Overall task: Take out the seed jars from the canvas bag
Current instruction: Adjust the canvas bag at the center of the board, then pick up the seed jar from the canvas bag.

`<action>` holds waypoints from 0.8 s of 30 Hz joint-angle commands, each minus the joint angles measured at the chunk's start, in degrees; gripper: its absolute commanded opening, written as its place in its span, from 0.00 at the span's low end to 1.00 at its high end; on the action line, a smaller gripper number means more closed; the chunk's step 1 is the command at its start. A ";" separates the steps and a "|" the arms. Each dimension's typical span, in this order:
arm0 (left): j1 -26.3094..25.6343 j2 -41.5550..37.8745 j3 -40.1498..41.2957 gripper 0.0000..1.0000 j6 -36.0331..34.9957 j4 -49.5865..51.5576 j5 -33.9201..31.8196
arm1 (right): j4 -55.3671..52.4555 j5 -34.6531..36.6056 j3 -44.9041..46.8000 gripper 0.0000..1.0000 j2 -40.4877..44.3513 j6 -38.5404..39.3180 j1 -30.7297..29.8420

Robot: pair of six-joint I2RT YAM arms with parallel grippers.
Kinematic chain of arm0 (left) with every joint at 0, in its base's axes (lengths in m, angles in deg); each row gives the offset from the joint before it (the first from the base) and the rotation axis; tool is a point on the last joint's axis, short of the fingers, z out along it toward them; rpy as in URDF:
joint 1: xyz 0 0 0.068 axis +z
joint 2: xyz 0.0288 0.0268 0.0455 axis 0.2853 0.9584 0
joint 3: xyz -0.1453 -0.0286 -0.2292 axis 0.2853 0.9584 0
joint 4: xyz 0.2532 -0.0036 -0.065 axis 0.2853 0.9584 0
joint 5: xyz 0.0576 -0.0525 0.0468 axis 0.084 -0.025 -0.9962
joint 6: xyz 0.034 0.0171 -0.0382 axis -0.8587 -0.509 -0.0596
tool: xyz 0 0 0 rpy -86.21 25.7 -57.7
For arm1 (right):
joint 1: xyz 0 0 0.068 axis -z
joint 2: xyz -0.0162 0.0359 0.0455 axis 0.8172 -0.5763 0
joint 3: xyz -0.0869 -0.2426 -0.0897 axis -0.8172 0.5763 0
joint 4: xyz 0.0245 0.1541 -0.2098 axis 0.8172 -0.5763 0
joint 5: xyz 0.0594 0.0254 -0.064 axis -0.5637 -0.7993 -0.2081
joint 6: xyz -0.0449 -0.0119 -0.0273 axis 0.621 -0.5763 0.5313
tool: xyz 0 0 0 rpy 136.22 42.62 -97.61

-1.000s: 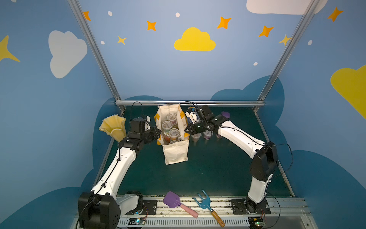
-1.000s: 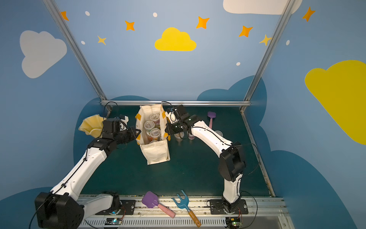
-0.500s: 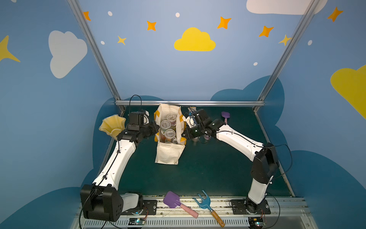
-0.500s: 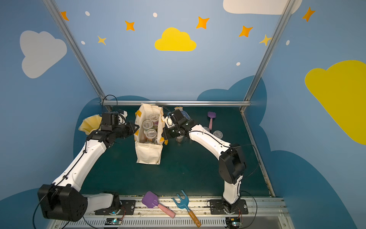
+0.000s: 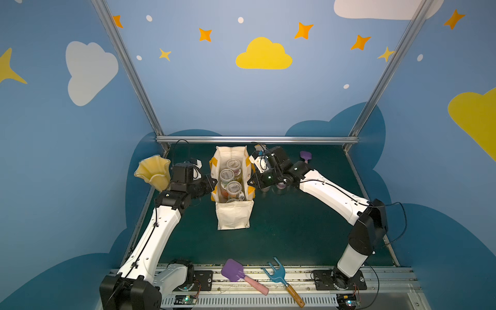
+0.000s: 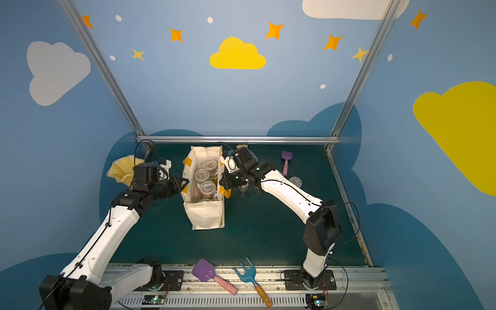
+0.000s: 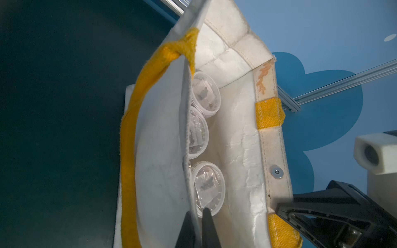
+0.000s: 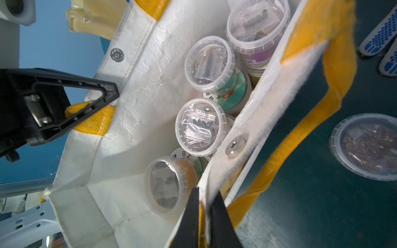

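Seed jars crowded the upright canvas bag, with a few others out on the mat beside it, while my left gripper and right gripper each pinched an opposite rim, so I judged much unpacking undone.

A yellow ruffled vase is seen standing at the left edge of the green table. A purple spade and a blue hand rake are laid side by side across the front rail. A second purple spade is seen at the back right.
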 commanded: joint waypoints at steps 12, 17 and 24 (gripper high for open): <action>-0.22 -4.75 1.65 0.05 -0.32 -1.14 0.29 | -6.14 7.60 -7.82 0.55 6.56 5.17 -0.04; -0.20 -4.82 1.76 0.06 -0.62 -1.32 -0.61 | -8.69 4.38 -21.18 0.55 -0.66 6.65 -2.37; -0.22 -5.06 1.89 0.05 -0.83 -2.13 -1.41 | -12.28 -0.86 -39.34 0.52 -17.80 3.31 -3.68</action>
